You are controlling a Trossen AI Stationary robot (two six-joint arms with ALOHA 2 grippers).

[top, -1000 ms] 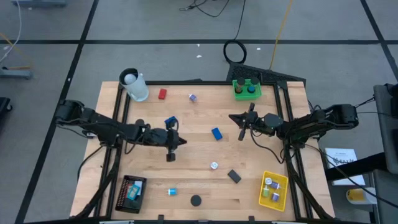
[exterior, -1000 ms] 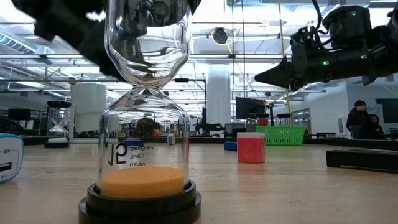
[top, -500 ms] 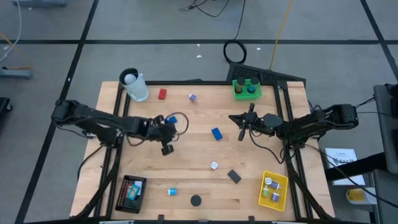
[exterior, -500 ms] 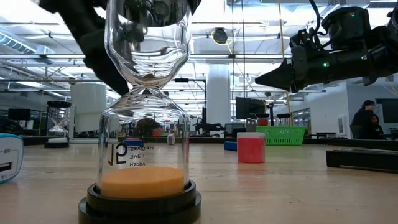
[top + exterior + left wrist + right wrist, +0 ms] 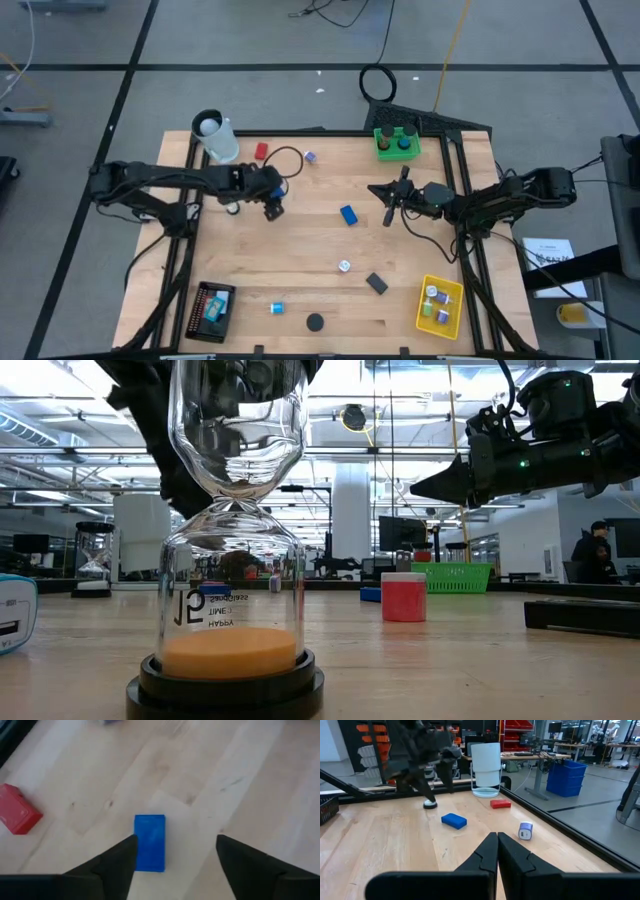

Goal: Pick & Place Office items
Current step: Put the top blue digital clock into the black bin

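Office items are partly sorted into trays, but most lie loose on the desk [image 5: 300, 285]; my left end effector [image 5: 175, 851], spread and empty, hovers over a blue block [image 5: 149, 842]; right end effector [image 5: 497, 851] pressed together, idle.

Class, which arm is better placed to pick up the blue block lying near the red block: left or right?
Left. The left pincer is open, with the blue block lying between its fingers and the red block off to one side. The right pincer is shut and farther away.
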